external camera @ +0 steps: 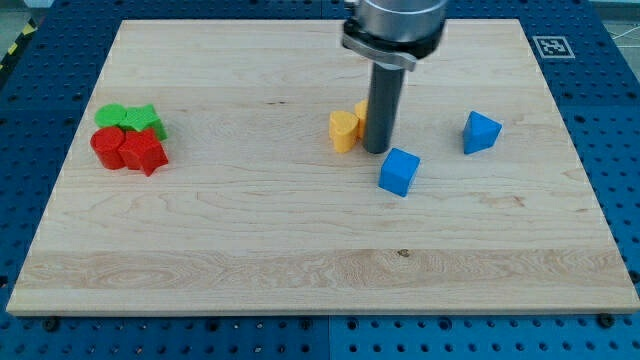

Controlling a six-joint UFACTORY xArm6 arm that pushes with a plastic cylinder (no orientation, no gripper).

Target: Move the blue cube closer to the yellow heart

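Right of board centre sits the blue cube (399, 171); yellow heart (344, 130) lies near, at its 10 o'clock; my tip (377, 151) stands between them, just beside the heart's right side, at the cube's 11 o'clock, apart from the cube as far as I can tell; no jaws to open or shut, rod holds nothing; step in hand, judged: repositioning; next move calls for rounding to the cube's 4 o'clock, then pushing toward the heart.

A thick, dark grey cylindrical rod (378, 110) hangs from a wider round metallic collar (392, 30), silver-grey with a darker rim beneath. The rod's surface is smooth and matte, ending bluntly at my tip (376, 151).
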